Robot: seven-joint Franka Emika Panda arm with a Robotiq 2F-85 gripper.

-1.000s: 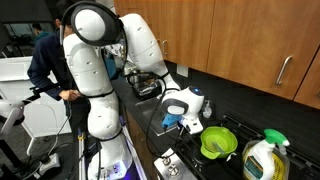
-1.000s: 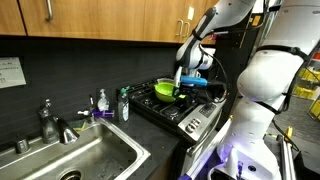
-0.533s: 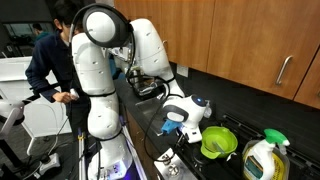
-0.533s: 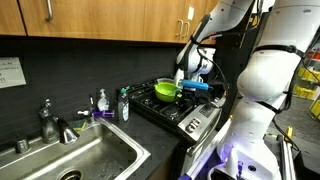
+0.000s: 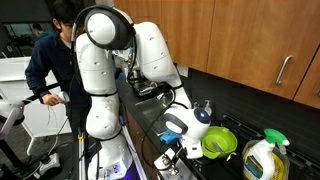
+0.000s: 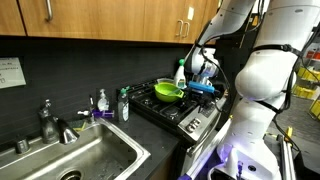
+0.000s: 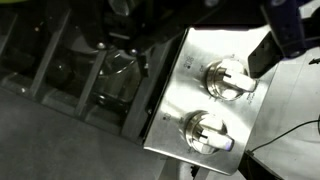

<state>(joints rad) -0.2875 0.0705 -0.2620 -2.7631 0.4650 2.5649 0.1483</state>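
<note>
Pincer (image 5: 176,133) is held jaws apart, empty, above control panel (image 7: 173,100). Nearest knob (image 7: 228,77) is seen right of centre in wrist view. It is judged rigid, smooth and possibly slippery, best pinched across its raised bar.

the gripper (image 5: 176,136) hides the near edge of the bowl (image 5: 224,143). the bottle (image 5: 265,160) is cut off at the bottom edge. in the wrist view a green thing (image 7: 288,25) is blurred and cut by the top edge.

Lime-green bowl (image 5: 219,143), black stove (image 6: 165,110) — silver knob panel (image 7: 178,95), white arm (image 5: 100,75), brown wooden cabinets (image 6: 100,20)
</note>
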